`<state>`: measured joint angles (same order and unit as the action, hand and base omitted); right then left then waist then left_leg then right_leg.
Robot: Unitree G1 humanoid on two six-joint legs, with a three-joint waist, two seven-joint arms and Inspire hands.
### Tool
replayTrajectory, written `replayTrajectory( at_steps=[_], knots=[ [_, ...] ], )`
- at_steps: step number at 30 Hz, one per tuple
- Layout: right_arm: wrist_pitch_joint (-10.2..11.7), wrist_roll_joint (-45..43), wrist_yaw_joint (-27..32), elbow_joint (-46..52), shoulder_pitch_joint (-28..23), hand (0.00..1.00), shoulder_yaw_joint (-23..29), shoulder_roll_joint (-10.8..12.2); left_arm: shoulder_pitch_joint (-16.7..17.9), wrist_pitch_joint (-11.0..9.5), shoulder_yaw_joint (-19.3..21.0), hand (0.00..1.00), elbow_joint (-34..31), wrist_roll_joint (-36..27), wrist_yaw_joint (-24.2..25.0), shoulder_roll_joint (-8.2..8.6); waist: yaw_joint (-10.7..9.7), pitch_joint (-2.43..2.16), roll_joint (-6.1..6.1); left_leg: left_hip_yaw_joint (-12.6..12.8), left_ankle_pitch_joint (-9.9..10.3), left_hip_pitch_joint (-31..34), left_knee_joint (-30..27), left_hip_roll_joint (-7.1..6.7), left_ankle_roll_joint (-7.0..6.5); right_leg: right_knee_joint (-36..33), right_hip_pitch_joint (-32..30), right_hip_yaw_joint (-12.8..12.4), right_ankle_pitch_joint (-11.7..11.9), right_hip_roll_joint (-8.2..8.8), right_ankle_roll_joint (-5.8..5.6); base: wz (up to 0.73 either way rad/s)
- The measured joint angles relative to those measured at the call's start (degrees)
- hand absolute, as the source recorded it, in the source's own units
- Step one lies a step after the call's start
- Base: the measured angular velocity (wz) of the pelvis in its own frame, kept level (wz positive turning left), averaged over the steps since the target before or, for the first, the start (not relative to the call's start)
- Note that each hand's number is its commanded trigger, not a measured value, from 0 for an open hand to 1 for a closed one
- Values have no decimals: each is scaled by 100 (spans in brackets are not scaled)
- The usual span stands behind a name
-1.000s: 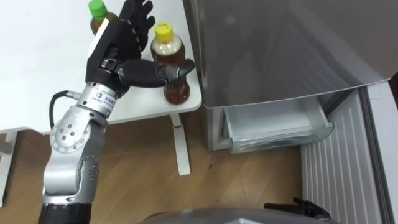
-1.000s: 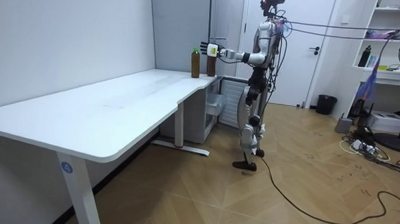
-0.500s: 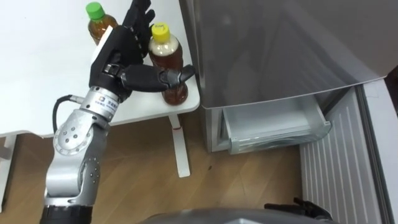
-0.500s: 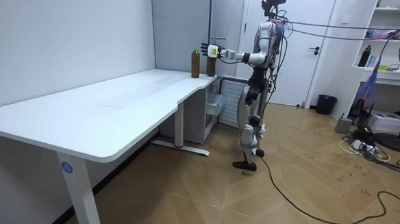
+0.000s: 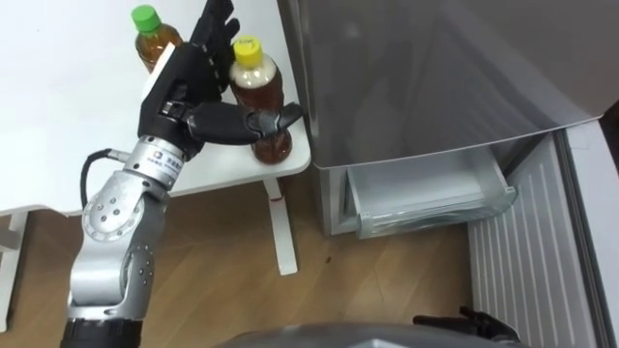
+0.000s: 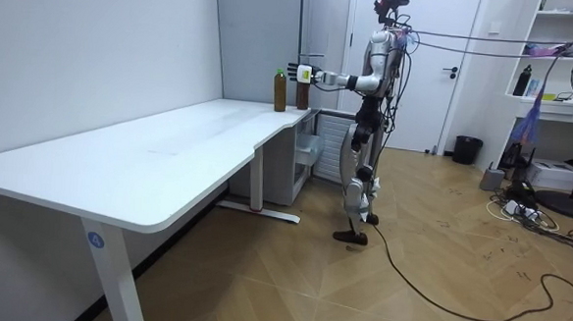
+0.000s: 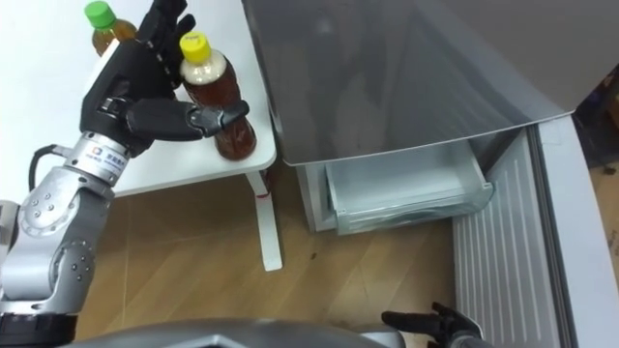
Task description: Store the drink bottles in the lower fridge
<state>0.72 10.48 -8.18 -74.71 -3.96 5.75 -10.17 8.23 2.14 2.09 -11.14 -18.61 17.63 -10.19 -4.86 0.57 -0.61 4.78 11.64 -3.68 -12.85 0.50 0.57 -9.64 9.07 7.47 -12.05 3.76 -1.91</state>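
At the bottom edge, the robot's right hand (image 5: 462,322) is a dark sliver, too cut off to tell whether it is spread or curled. Above it is wooden floor (image 5: 222,280) and the white table's (image 5: 58,116) leg. The left arm rises from the lower left to the table's corner. There the left hand (image 5: 184,82) is spread open, its fingers straight and upright just left of and behind a yellow-capped bottle (image 5: 259,89) of brown drink. Its thumb reaches across the front of the bottle's middle and hides part of it, and whether the thumb touches the bottle cannot be made out. The bottle stands upright on the table's corner, just beside the grey fridge (image 5: 416,68). A green-capped bottle (image 5: 150,34) stands farther back, partly hidden behind the hand. A clear drawer (image 5: 426,198) is pulled out at the bottom of the fridge. In the room view, the robot stands at the table's far end, its legs to the right of the open lower fridge.
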Motion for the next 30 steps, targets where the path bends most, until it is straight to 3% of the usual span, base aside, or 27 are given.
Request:
replayTrajectory(
  at_steps=[16,30],
  knots=[
    [61,-85,14,233,-60,0,3,-1,-416,-4,13,0,892,9,2,-4,-120,-4,-47,68,0,23,14,11,0,7,-55,-22,-1,-2,-1,-1],
    [55,-590,130,350,-43,0,19,-4,-432,-2,8,0,1119,18,-81,1,-164,-10,-31,118,-1,72,-9,16,-2,-4,-119,-92,0,-2,-1,-1]
  ],
)
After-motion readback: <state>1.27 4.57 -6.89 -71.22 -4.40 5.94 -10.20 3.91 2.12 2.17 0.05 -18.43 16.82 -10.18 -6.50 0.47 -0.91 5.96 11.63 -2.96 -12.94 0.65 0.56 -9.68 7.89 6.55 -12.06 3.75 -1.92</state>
